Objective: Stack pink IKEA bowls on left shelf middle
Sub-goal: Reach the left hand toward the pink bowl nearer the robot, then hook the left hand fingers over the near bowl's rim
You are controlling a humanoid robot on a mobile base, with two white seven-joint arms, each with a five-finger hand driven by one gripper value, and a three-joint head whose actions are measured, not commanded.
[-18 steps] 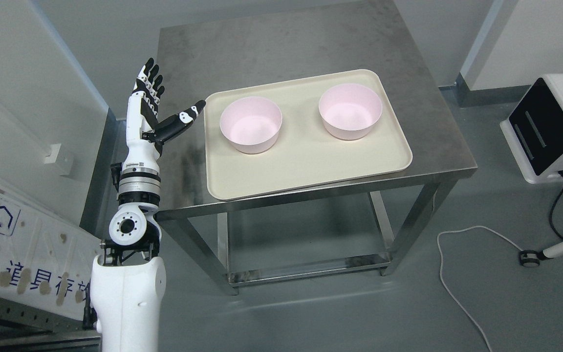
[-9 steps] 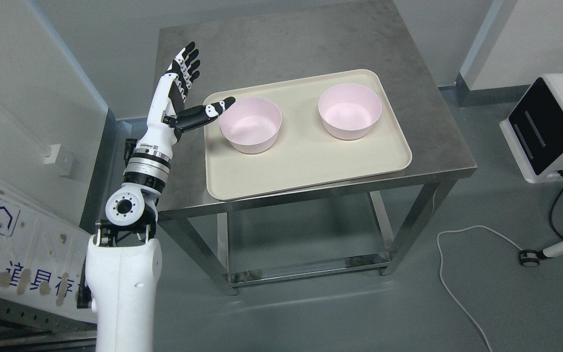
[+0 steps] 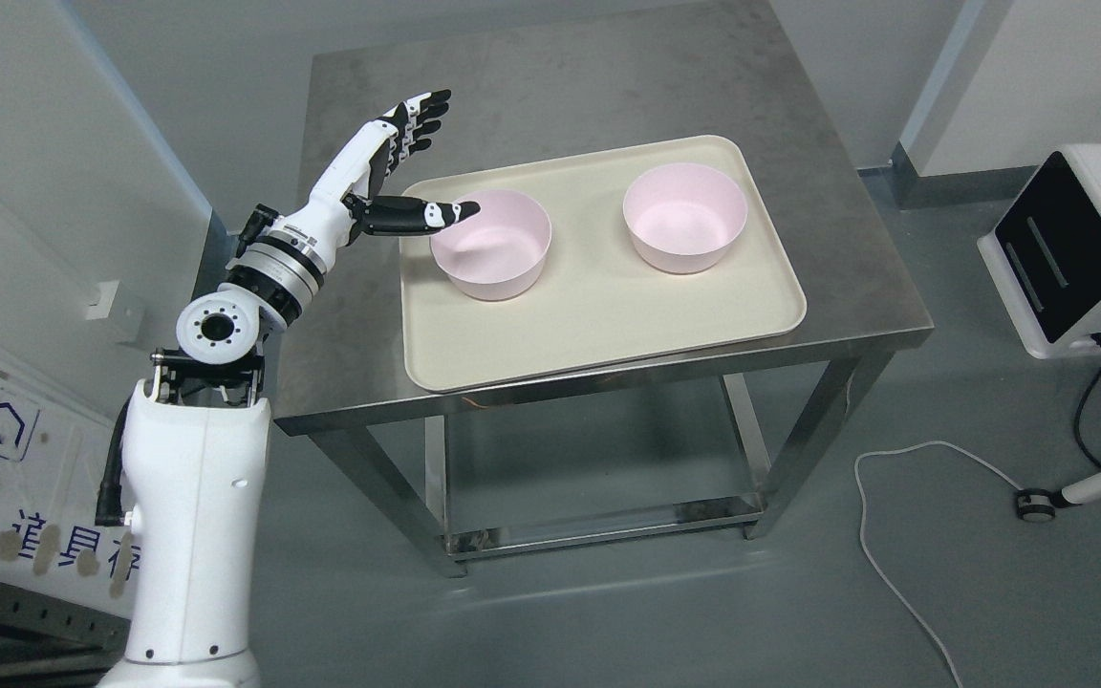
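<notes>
Leaning rightward since a second ago, the left robot hand (image 3: 388, 167) now reaches its thumb over the near round pink plastic bowl's (image 3: 491, 244) rim.
Fingers spread, grasping nothing; both pink bowls, the second (image 3: 685, 217) farther right, sit on the beige rectangular tray (image 3: 608, 306) on the steel tabletop (image 3: 531, 86).

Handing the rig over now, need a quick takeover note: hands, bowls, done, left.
Left hand: open, holding nothing, thumb tip at the rim of the left pink plastic bowl.
Right hand: not in view.
Both bowls sit apart and upright on the beige rectangular tray on the steel table; the right pink bowl is untouched.
Done: nothing grasped or stacked.
Left: grasp one bowl, nest it in the other.
</notes>
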